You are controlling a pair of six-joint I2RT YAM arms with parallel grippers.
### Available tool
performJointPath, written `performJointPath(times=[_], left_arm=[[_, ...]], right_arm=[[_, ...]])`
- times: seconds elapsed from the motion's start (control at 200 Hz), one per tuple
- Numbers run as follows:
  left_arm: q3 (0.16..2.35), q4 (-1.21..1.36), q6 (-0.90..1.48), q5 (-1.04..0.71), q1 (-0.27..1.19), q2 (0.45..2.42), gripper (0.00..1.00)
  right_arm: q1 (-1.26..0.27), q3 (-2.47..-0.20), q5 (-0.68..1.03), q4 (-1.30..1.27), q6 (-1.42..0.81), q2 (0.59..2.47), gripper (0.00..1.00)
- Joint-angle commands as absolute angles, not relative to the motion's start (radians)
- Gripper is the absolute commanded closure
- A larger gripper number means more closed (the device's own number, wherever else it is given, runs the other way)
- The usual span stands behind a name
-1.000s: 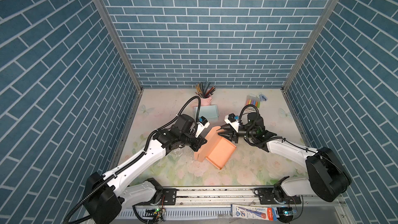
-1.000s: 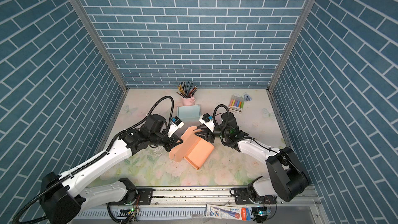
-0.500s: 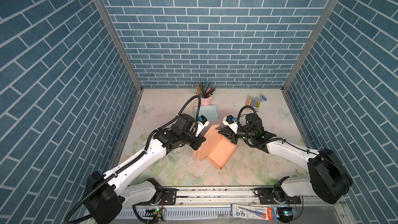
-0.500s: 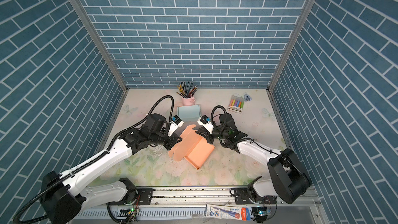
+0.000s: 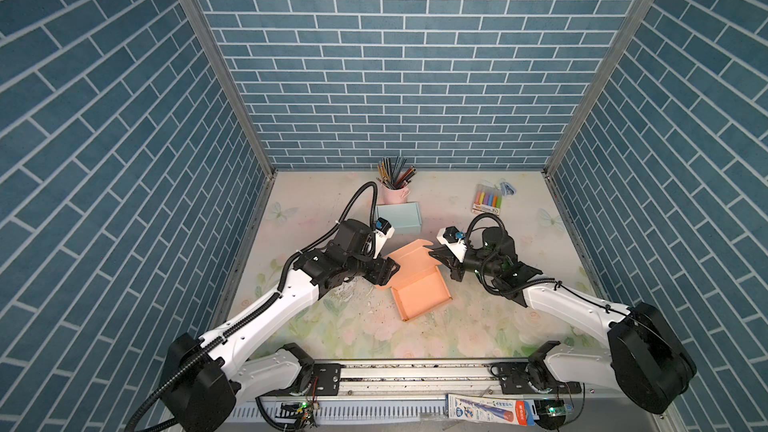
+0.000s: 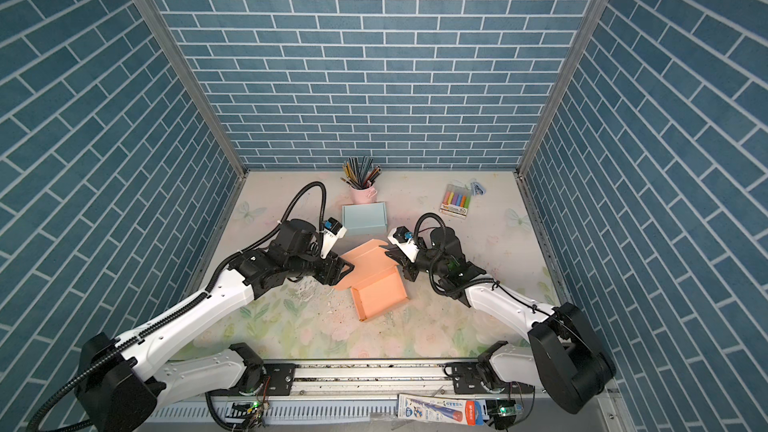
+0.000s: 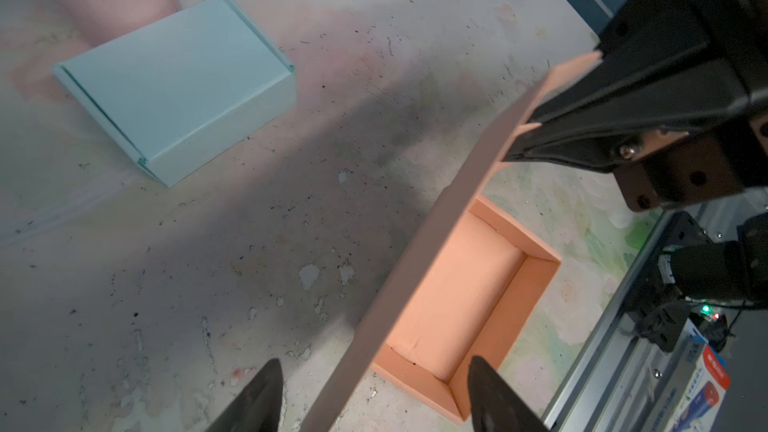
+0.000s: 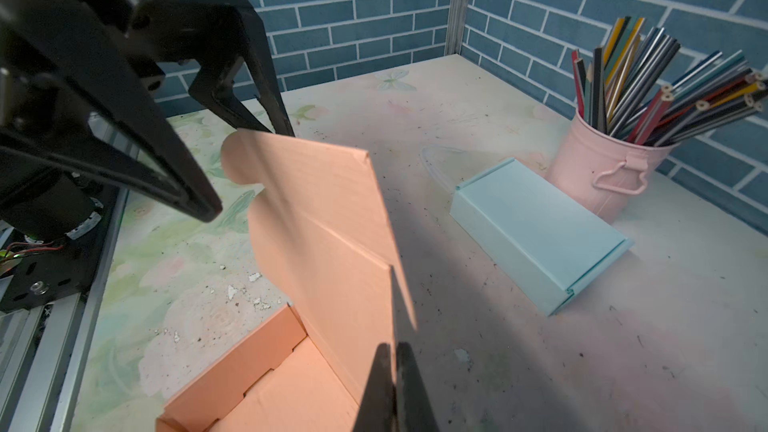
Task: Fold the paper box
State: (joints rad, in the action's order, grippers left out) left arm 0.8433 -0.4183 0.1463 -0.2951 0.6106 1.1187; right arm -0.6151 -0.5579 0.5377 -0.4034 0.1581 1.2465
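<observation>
The orange paper box point(image 5: 420, 290) sits near the middle of the surface. Its tray is already formed, with the walls up and the open side facing the ceiling. The lid point(image 5: 409, 258) stands raised and tilted from the tray edge nearer the back wall, so I judge the lid-closing step to be in hand.

The right gripper point(image 5: 437, 254) is pinched tight on the lid's upper corner and holds it up. The left gripper point(image 7: 374, 398) is spread wide, with a fingertip on either side of the lid's other end. I cannot tell whether either fingertip brushes the card.

The next move probably calls for turning the lid's rounded ear flaps inward, then swinging the lid down so they slip inside the tray walls. Thin card may buckle if pushed off-line.

Blue brick-pattern walls point(image 5: 395, 76) close three sides. The surface point(image 5: 465, 326) is a pale floral sheet, scuffed and flecked with chips. Toward the back are a closed light-blue box point(image 5: 398, 218), a pink pencil cup point(image 5: 392, 194) just behind it, and a marker pack point(image 5: 487, 201) well apart.
</observation>
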Motion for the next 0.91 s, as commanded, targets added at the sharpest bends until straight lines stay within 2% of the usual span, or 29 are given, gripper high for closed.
performJointPath(times=[0.0,0.355,0.575,0.755,0.9], left_arm=[[0.767,-0.302,0.23,-0.28,0.588,1.049,0.27],[0.493,0.019,0.462,-0.239,0.579,0.954,0.26],[0.415,0.174,0.438,-0.271,0.581,0.982,0.27],[0.382,0.276,0.424,-0.261,0.58,1.019,0.36],[0.379,0.342,0.434,-0.257,0.575,1.089,0.47]], right_arm=[[-0.613,-0.509,0.456,-0.49,0.105,1.199,1.0],[-0.613,-0.43,0.353,-0.508,0.015,1.124,1.0],[-0.613,-0.442,0.362,-0.469,-0.007,1.117,1.0],[-0.613,-0.451,0.342,-0.448,-0.015,1.126,1.0],[-0.612,-0.461,0.339,-0.416,-0.019,1.123,1.0]])
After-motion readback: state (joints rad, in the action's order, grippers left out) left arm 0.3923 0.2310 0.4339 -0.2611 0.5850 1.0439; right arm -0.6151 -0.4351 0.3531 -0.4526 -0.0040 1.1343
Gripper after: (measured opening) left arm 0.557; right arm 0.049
